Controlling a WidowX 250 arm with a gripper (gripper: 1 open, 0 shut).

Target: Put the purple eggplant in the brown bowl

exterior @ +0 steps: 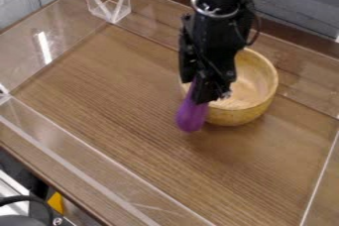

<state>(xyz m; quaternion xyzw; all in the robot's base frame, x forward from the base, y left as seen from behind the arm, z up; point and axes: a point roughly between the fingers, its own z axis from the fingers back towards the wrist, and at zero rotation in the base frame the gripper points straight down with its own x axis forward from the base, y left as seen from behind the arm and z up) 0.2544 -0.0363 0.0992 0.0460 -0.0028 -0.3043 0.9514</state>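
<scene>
Hanging from the gripper (201, 93), purple eggplant (193, 115) overlaps brown bowl (255, 91).

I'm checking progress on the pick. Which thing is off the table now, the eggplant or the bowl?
The eggplant: it hangs purple end down from the gripper, just in front of the bowl, which sits on the table.

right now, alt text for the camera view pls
A black robot arm's fingers hold the purple eggplant hanging upright just above the wooden table, against the near-left rim of the brown bowl, which looks empty.
</scene>
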